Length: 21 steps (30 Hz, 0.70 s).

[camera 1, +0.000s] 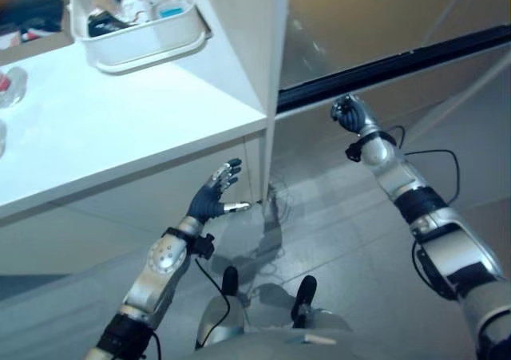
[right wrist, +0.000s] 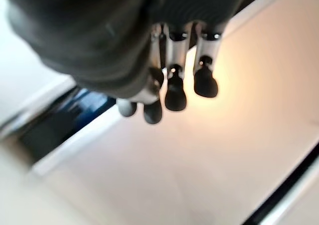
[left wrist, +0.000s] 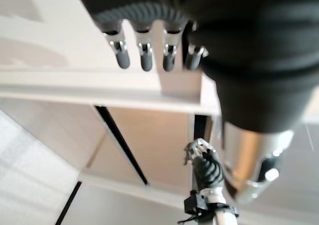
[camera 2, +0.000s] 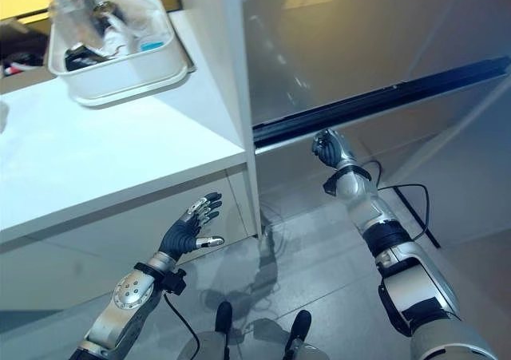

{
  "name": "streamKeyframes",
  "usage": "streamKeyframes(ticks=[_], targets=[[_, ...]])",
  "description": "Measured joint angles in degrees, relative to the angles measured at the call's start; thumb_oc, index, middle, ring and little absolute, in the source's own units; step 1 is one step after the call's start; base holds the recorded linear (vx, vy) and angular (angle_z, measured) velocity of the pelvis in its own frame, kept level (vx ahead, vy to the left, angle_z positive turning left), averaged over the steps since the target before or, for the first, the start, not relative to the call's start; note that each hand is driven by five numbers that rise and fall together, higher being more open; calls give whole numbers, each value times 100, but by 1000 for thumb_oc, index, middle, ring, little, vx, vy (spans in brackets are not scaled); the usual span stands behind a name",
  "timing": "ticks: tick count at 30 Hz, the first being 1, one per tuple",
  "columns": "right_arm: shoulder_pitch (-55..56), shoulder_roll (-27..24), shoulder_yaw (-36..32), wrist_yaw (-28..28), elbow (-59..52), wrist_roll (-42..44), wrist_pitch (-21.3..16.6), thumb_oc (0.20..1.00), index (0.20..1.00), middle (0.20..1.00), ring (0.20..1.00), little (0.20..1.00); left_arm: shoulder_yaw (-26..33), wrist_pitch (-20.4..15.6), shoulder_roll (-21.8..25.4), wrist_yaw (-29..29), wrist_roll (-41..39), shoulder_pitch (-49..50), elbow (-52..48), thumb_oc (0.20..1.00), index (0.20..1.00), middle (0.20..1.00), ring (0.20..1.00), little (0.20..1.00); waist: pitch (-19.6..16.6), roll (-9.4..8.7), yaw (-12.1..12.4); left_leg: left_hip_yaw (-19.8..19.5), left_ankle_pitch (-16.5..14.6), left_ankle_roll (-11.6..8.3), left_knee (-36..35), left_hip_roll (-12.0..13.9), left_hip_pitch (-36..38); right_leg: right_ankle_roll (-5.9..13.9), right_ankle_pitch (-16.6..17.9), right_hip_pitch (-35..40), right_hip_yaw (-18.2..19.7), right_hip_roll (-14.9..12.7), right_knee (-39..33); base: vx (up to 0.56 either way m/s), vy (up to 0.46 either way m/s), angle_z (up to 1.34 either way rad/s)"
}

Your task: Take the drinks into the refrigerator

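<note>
The right hand, fingers curled on nothing, reaches toward the dark seam of the refrigerator, seemingly to open it; the left hand hangs open, empty; mixed items lie in the white bin on the counter.

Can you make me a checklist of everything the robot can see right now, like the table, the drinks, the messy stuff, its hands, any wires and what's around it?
Surface: white counter, mostly bare near its front edge.
Job's things: no drink can be told apart for sure; the fridge is the big pale door on the right, closed, with a dark strip across it.
Clutter: white tub at the back of the counter, full of mixed items too jumbled to name.
Hands: left hand open, below the counter edge, holding nothing. Right hand curled, empty, close to the dark strip.
Cables: thin black ones looping from both arms.
Surroundings: grey floor.
</note>
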Motion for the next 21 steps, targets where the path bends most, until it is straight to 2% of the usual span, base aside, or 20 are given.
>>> streamKeyframes(ticks=[5, 6, 7, 10, 13, 14, 17, 18, 20, 21], targets=[[122, 17, -34, 38, -85, -50, -8, 200, 200, 200, 200, 200, 26, 0, 106, 17, 13, -86, 1, 1000, 1000, 1000, 1000, 1000, 112, -159, -7, -64, 1, 13, 0, -35, 0, 18, -13, 29, -28, -36, 0, 3, 6, 5], [294, 32, -97, 30, -88, -49, -16, 580, 580, 580, 580, 580, 26, 0, 104, 18, 52, -114, 0, 1000, 1000, 1000, 1000, 1000, 124, -161, -9, -65, 1, 13, 0, -34, 4, 18, -13, 32, -27, -36, 0, 0, 0, 0], [541, 71, -228, 26, -89, -45, -24, 1000, 1000, 1000, 1000, 1000, 34, 0, 96, 27, 52, -115, 0, 1000, 1000, 1000, 1000, 1000, 128, -156, -10, -63, 1, 13, 0, -33, 10, 18, -14, 37, -21, -34, 0, 0, 0, 0], [1061, 217, -482, 3, -51, -17, -14, 1000, 1000, 1000, 1000, 1000, 84, -1, 44, 87, 51, -111, 30, 1000, 1000, 1000, 1000, 1000, 152, -140, -48, -58, 1, 13, -1, -29, 29, 16, -12, 51, -18, -26, 0, 0, 0, 0], [1783, 604, -820, -108, 132, 238, -1, 1000, 1000, 1000, 1000, 1000, 200, -6, -219, 149, 47, -99, 414, 1000, 1000, 1000, 1000, 1000, 178, -120, -66, -45, -1, 13, -1, -24, 116, 16, -17, 133, -13, -21, 0, -1, -1, -1], [1983, 776, -922, -135, 410, 428, -46, 1000, 1000, 1000, 1000, 1000, 242, -14, -331, 198, 43, -85, 712, 1000, 1000, 1000, 1000, 1000, 175, -123, -160, -34, -5, 16, -2, -22, 135, 14, -20, 153, -8, -23, -1, 0, 0, 0], [2428, 1148, -984, -146, 1192, 828, -55, 1000, 1000, 1000, 1000, 1000, 271, -2, -551, 392, 93, -98, 1498, 1000, 1000, 1000, 1000, 1000, 182, -115, -225, -9, -10, 17, -2, -15, 171, 13, -21, 177, 3, -19, 0, 2, -5, -1], [2636, 1444, -1121, -140, 1867, 1008, -18, 1000, 1000, 1000, 1000, 1000, 354, 34, -728, 546, 230, -137, 2111, 1000, 1000, 1000, 1000, 1000, 177, -116, -260, 1, -18, 14, -2, -10, 236, 11, -35, 241, -2, -16, -2, 0, 0, 0], [2912, 1601, -1128, -115, 2229, 1110, -2, 1000, 1000, 1000, 1000, 1000, 394, 55, -814, 650, 250, -37, 2450, 1000, 1000, 1000, 1000, 1000, 180, -114, -329, 4, -24, 16, -2, -13, 216, 37, -62, 221, -1, -20, -1, 0, 0, 0], [3112, 1768, -1129, -85, 2906, 1199, 21, 1000, 1000, 1000, 1000, 1000, 477, 112, -976, 760, 492, -71, 3134, 1000, 1000, 1000, 1000, 1000, 177, -102, -379, 15, -23, 17, -2, -13, 238, 36, -62, 237, -1, -25, -1, 45, 1, -3]])
